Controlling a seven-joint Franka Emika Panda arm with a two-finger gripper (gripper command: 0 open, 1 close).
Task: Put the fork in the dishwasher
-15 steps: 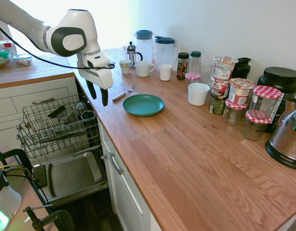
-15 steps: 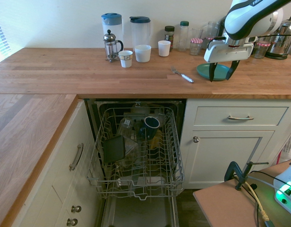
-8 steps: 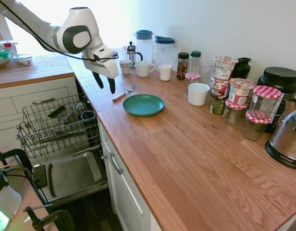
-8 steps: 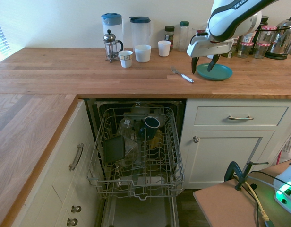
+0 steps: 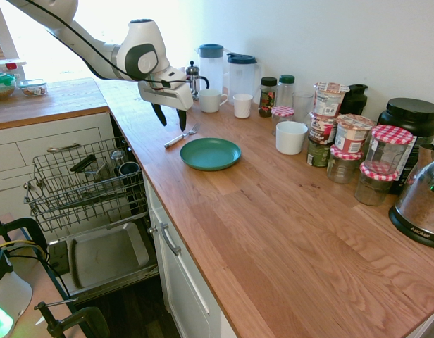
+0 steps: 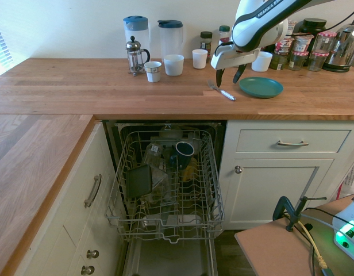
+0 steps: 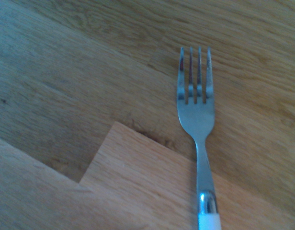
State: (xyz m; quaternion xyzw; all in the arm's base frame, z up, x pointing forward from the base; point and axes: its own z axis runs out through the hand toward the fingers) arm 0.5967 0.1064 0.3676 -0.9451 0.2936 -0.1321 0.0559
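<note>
The fork (image 5: 180, 136) lies flat on the wooden counter just left of the teal plate (image 5: 210, 153); it also shows as the fork (image 6: 222, 92) and close up as the fork (image 7: 198, 120), silver with a white handle end. My gripper (image 5: 172, 119) hangs open a little above the fork, fingers pointing down, nothing between them; from the other side the gripper (image 6: 229, 76) stands over the fork's tines. The dishwasher (image 6: 165, 184) is open below the counter, its wire rack (image 5: 83, 183) pulled out and holding several dishes.
Behind the fork stand a French press (image 5: 194, 77), two jugs (image 5: 211, 63), cups (image 5: 211, 101) and jars (image 5: 344, 141). A white bowl (image 5: 291, 137) sits right of the plate. The dishwasher door (image 5: 104, 257) lies folded down beside white drawers (image 6: 292, 144).
The gripper has swung away from the teal plate to a spot over the fork. It stayed open; the fork has not moved.
</note>
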